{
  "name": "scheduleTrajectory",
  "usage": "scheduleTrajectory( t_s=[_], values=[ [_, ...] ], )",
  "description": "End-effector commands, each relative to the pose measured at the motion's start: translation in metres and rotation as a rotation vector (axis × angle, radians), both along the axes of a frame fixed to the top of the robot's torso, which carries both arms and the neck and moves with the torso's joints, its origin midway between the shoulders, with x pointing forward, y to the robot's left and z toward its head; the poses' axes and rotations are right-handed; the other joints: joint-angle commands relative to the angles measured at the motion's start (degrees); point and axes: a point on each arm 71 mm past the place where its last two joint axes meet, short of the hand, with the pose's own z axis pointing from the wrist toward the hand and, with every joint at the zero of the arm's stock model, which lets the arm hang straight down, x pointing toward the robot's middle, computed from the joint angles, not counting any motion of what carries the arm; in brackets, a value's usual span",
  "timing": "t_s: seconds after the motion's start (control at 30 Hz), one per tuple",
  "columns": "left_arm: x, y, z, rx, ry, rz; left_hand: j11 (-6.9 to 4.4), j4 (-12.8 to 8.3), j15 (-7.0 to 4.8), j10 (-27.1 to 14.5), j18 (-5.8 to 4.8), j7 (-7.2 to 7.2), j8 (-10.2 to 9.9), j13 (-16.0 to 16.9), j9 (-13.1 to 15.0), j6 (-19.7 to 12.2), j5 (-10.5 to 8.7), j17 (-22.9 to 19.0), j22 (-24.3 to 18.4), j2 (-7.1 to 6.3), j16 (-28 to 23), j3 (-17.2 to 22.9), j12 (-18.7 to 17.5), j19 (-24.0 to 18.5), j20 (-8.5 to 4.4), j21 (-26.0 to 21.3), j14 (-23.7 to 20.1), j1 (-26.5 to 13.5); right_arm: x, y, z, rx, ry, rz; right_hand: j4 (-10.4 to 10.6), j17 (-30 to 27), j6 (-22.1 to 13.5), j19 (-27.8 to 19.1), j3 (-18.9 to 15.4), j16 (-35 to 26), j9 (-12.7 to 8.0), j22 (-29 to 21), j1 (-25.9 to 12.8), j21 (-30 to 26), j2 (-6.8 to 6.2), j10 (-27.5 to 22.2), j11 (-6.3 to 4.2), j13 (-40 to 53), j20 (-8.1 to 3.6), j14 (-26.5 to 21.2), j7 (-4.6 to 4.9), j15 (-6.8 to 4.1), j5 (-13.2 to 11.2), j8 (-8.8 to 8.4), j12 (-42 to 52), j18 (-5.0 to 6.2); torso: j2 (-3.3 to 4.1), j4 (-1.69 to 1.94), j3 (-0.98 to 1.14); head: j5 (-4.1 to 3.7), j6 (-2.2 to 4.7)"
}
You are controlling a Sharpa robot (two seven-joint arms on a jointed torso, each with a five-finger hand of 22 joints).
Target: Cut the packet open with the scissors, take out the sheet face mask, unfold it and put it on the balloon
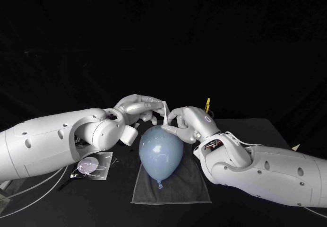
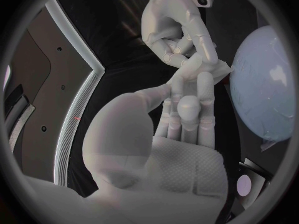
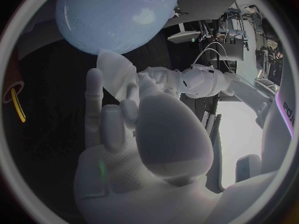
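We see the sheet face mask as a narrow pale strip held just above the far, rounded end of the balloon, at the middle of the desk. In the right wrist view the sheet face mask is a thin, translucent flap whose edge touches the curve of the balloon.

Both hands have hold of it. The left hand comes in from the left and pinches the strip's upper end with its fingertips, the rest of its fingers curled. The right hand comes in from the right and grips the lower end, its fingers close against the top of the balloon. In the left wrist view the left hand reaches out to meet the right hand fingertip to fingertip, with the balloon just beside them. The right wrist view shows the right hand with the left hand beyond it.

The balloon is pale blue and lies lengthwise, its knotted neck pointing toward the near edge, on a dark grey towel spread flat on the desk. Left of the towel, near the left arm, lies the packet, clear and crinkled with a pale round patch. The scissors show a yellow handle just beyond the right hand, on the far right.
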Motion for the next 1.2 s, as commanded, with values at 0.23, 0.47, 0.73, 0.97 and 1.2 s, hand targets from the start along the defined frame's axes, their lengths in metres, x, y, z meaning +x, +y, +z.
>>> scheduleTrajectory(
  t_s=[0.23,0.47,0.73,0.97,1.2],
  values=[
    [0.002,0.001,0.001,-0.004,-0.012,0.008,-0.03,-0.1,-0.43,0.5,0.78,-0.07,0.2,0.0,9.6,0.4,0.34,0.0,-0.1,-0.11,-0.2,0.1,-0.3,0.3,0.06,-0.3,-0.1,0.5,-0.001,-0.002,0.001,0.005,-0.005,0.022,-0.2,-0.2,-0.2,-0.3,13.5,-0.2,-0.3,0.9,-2.2,0.2,-5.35,1.0,-1.06,-0.4,-0.54,-0.1,-0.31,0.00,2.7,1.01,-1.1,0.80,0.01,0.02,0.01,-0.02,-0.04],
    [0.003,0.004,0.001,-0.001,-0.014,0.022,-0.02,-0.2,-0.43,0.5,0.78,-0.05,0.1,0.0,9.7,0.4,0.34,0.0,-0.1,-0.13,-0.2,0.1,-0.4,0.3,0.05,-0.3,-0.1,0.5,-0.003,-0.005,0.002,0.014,-0.003,0.048,-2.0,-0.4,-1.1,-0.4,24.0,-0.4,0.4,1.7,-3.4,0.4,-7.80,0.9,-1.13,-0.7,-0.62,-0.2,-0.20,-0.06,3.5,2.44,-1.8,0.80,0.02,0.02,0.00,-0.02,-0.06],
    [0.004,0.006,0.001,0.002,-0.015,0.034,0.01,-0.2,-0.42,0.5,0.77,0.01,0.1,0.0,9.7,0.5,0.35,0.0,-0.1,-0.20,-0.2,0.1,-0.5,0.3,0.04,-0.3,-0.1,0.5,-0.007,-0.008,0.004,0.030,-0.009,0.073,-5.4,-1.6,-3.0,-1.0,32.2,-1.2,1.2,2.8,-7.2,0.9,-8.58,0.0,-0.52,-2.5,-0.33,-0.9,0.53,0.35,3.9,3.43,-3.8,0.72,0.00,0.02,0.00,0.01,-0.05],
    [0.004,0.007,0.000,0.007,-0.009,0.037,0.03,-0.3,-0.41,0.5,0.77,0.04,0.1,0.0,9.7,0.5,0.35,0.0,-0.1,-0.24,-0.3,0.2,-0.7,0.3,0.04,-0.3,-0.1,0.6,-0.008,-0.012,0.006,0.049,-0.022,0.077,-7.2,-1.8,-3.9,-1.3,34.9,-1.4,1.1,3.4,-9.8,1.2,-8.54,-0.2,-0.08,-2.9,-0.13,-1.0,1.08,0.62,7.6,3.05,-4.3,0.72,0.03,0.02,0.01,0.03,-0.01],
    [0.004,0.007,0.000,0.017,-0.004,0.034,0.05,-0.3,-0.40,0.5,0.76,0.07,0.1,0.0,9.7,0.5,0.35,0.0,-0.1,-0.26,-0.3,0.2,-0.7,0.4,0.04,-0.3,-0.1,0.7,-0.009,-0.017,0.007,0.063,-0.033,0.081,-8.8,-1.9,-4.2,-1.7,38.8,-1.6,0.9,4.3,-11.7,1.7,-6.68,-0.4,0.23,-3.2,0.04,-1.1,1.52,0.87,5.8,2.45,-4.7,0.73,0.02,0.00,0.01,0.04,0.01]
  ],
)
